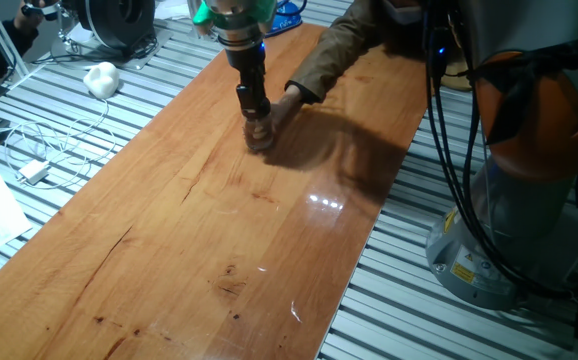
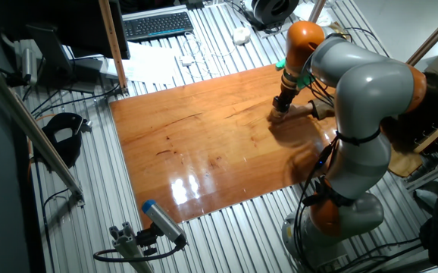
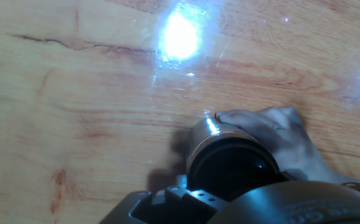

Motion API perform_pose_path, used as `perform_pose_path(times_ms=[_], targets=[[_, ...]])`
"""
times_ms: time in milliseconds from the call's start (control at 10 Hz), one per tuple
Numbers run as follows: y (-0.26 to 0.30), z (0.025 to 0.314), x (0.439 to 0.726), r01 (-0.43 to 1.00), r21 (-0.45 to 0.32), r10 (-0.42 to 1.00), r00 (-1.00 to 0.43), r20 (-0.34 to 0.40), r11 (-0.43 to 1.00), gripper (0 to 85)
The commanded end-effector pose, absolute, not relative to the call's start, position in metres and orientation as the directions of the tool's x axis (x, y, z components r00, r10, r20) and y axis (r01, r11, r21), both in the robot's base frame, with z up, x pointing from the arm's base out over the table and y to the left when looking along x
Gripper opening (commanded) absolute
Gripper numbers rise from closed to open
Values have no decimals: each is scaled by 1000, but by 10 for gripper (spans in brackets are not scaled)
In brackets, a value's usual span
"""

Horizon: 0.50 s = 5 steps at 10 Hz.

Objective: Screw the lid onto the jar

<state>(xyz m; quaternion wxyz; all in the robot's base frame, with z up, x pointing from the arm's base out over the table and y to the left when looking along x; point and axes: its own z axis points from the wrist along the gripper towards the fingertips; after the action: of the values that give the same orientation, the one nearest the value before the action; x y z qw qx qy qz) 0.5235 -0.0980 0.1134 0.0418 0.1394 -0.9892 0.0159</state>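
jar (image 3: 212, 132) is being seen in the hand view as a small clear cylinder standing on the wooden tabletop (image 1: 219, 240), with a bright glint along its shoulder. it is being topped by the lid (image 3: 230, 171), a dark round cap that fills the lower middle of that view; whether the lid is being seated on the threads cannot be told. in one fixed view the jar and lid are being shown only as a small brownish blur below the fingers, on the far part of the board near the middle of its width.

the gripper (image 1: 256, 122) is being held straight down over the lid, with its fingers being kept partly open around it; the actual contact is being hidden by blur, so whether the lid is being clamped cannot be told. in the other fixed view the gripper (image 2: 279, 108) is being shown at the far right part of the board, under the orange wrist of the arm (image 2: 363, 98).

a person's hand (image 3: 273, 134) is being laid on the table just beside the jar, with its fingertips being pressed against the glass. the sleeve of that arm is being seen reaching in from the far side in one fixed view.

beyond the board, a keyboard (image 2: 157, 25) and a white cable (image 1: 39, 160) are being shown on the ribbed metal surface.
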Motion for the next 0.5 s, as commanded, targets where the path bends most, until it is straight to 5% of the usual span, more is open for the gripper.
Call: perform_pose_path(times_ms=[0, 400], targets=[[-98, 113, 524, -249, -14, -246, -965, 87, 969, 510], [-99, 113, 523, -162, -25, -159, -984, 84, 986, 510]])
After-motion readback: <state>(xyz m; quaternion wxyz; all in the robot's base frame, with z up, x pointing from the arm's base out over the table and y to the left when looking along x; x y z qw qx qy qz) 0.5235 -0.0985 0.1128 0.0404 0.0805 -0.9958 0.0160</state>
